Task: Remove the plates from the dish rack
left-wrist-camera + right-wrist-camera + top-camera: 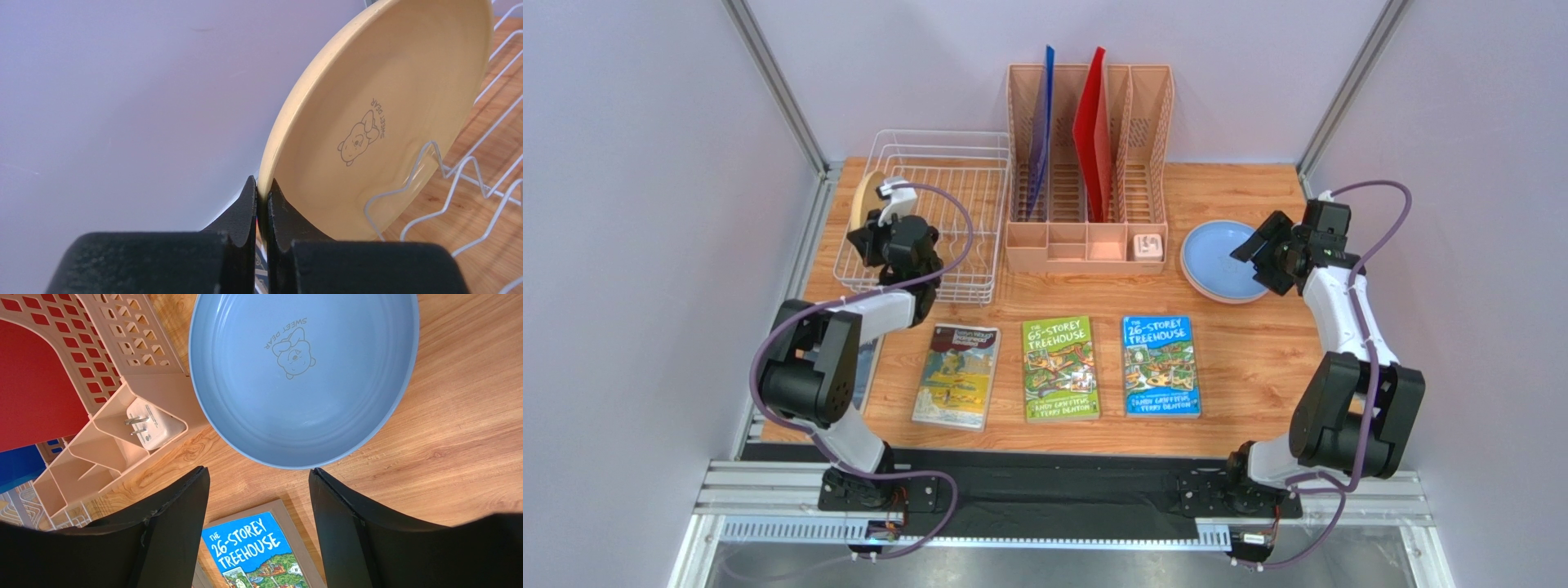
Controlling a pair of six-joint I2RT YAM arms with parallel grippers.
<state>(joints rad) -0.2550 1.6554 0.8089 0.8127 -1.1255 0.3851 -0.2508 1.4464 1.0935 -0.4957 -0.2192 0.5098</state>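
The wooden table (1247, 355) fills my overhead view. At its far edge stands the peach slotted organizer (1149, 123), with a blue sheet (1044, 116) and a red sheet (1090, 129) upright in its slots. Just left of it sits the white wire dish rack (971, 184). Three books (1060, 368) lie in a row nearer to the arms.

One tan plate (380, 122) stands on edge at the rack's far left end, leaning between the upright wires; I see no other plate in the rack. The light blue plate (294, 398) lies flat on a pinkish plate, face up, just right of the organizer.

My left gripper (263, 208) is over the rack's left side, its fingers pinched almost together on the tan plate's rim, so it has the plate in its grip. My right gripper (256, 474) hangs above the blue plate's near edge, fingers spread wide and holding nothing.

A small white plug adapter (150, 424) rests in the organizer's front right compartment.
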